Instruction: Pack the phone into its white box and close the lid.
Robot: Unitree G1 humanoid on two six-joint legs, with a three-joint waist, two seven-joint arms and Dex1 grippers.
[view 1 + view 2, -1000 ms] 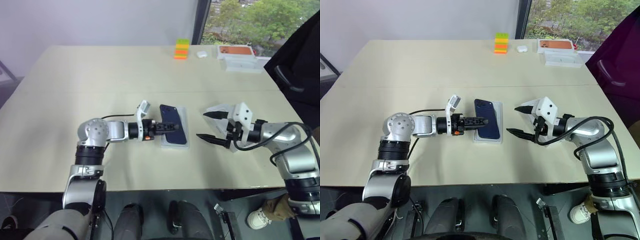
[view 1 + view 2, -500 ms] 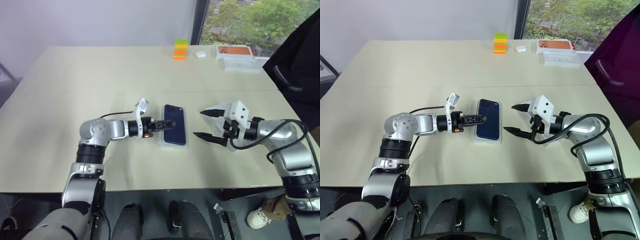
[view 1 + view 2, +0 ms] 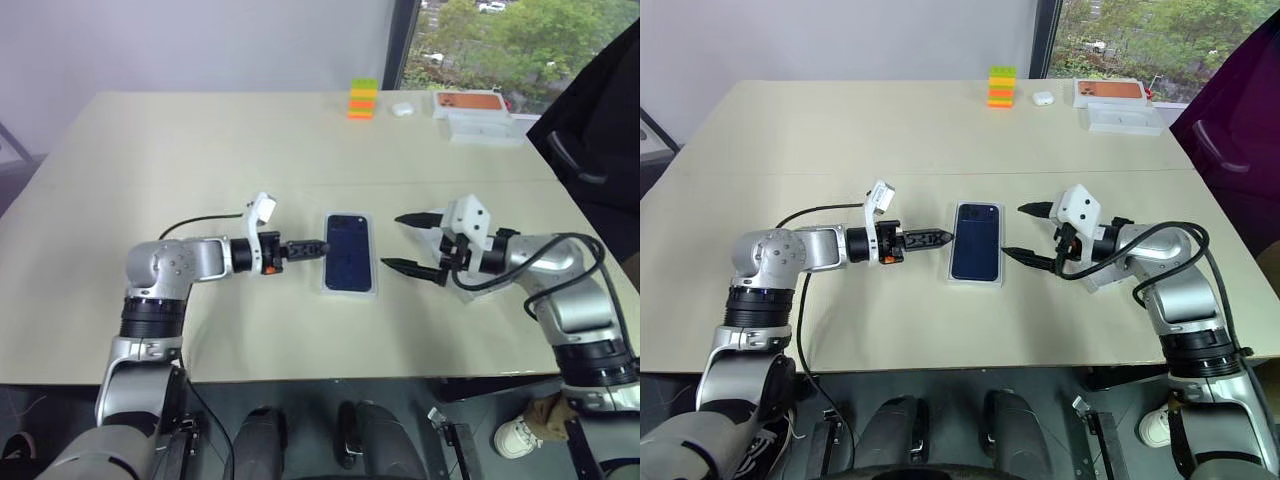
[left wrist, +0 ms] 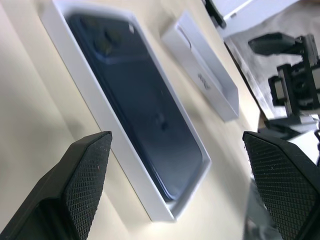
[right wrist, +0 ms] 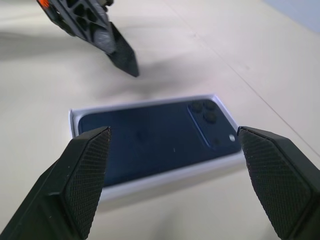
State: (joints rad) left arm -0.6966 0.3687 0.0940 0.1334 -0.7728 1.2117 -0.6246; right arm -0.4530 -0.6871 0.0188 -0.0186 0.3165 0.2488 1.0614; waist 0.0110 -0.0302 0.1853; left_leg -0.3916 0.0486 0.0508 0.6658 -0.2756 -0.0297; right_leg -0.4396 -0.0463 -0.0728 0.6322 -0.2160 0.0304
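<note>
The dark navy phone [image 3: 350, 250] lies flat and straight inside the white box [image 3: 325, 286] near the table's middle, camera cluster at the far end. My left gripper [image 3: 322, 247] is open just off the box's left side, clear of the phone, and the left wrist view shows its fingers [image 4: 85, 185] wide apart. Open too, my right gripper [image 3: 392, 241] hovers at the box's right side with nothing between its fingers. The white lid [image 4: 202, 75] lies on the table past the box, beside and partly under my right arm.
At the table's far edge stand a stack of coloured blocks [image 3: 363, 98], a small white case [image 3: 403, 108], an orange-topped box [image 3: 470, 100] and a white insert [image 3: 485, 128]. A dark chair [image 3: 600, 130] is past the right edge.
My left gripper has drawn back to the left off the phone and rolled. The phone, askew on the box before, now sits straight in it. The right gripper has hardly moved.
</note>
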